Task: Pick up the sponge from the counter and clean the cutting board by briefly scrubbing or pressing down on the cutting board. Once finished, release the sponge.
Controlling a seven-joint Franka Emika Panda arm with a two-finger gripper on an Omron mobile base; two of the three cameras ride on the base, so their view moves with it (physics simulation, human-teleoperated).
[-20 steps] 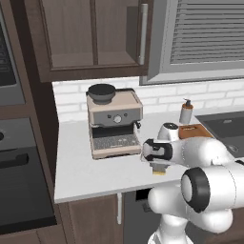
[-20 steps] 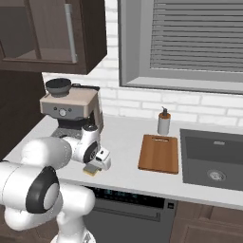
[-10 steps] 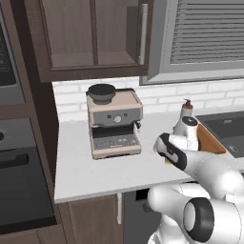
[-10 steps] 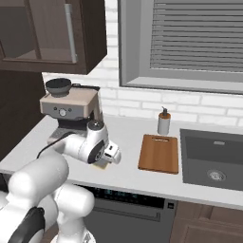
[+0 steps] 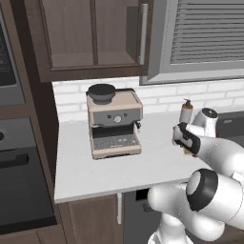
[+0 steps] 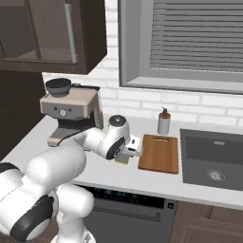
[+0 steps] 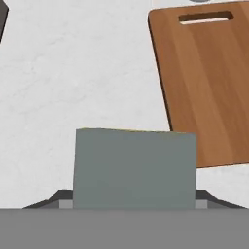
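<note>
Hand view: hand (image 7: 134,206) pinching the sponge (image 7: 134,168), grey face forward, above the worktop (image 7: 73,82); cutting board (image 7: 209,82) just ahead, to its right.

The pale stone counter (image 6: 109,173) carries a coffee machine (image 6: 71,111) at its left, a soap bottle (image 6: 164,121) by the brick wall, and the wooden cutting board (image 6: 159,154) lying flat beside the sunken sink (image 6: 213,159).
</note>
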